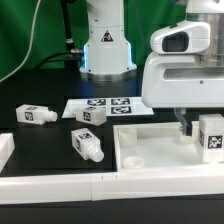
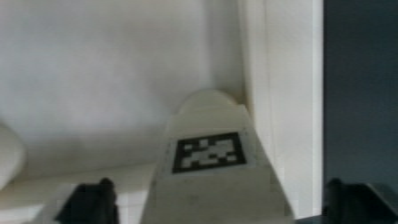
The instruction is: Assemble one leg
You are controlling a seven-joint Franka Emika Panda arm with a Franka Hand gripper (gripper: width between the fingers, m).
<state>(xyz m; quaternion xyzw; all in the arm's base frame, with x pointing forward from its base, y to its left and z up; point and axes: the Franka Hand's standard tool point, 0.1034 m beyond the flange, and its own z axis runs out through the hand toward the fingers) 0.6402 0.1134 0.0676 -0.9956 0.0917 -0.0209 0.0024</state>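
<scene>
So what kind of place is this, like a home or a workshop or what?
Most likely a robotics lab test bench, not a home. A green backdrop curtain hangs behind a black table, the marker board lies flat on it, and the white furniture parts, such as one loose leg, carry printed tags.

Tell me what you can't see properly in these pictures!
- The leg in the wrist view: its lower end is cut off by the picture's edge.
- The white tabletop: its far side runs off the exterior view's right edge.
- The marker patterns on the three loose legs: too small to read.
</scene>
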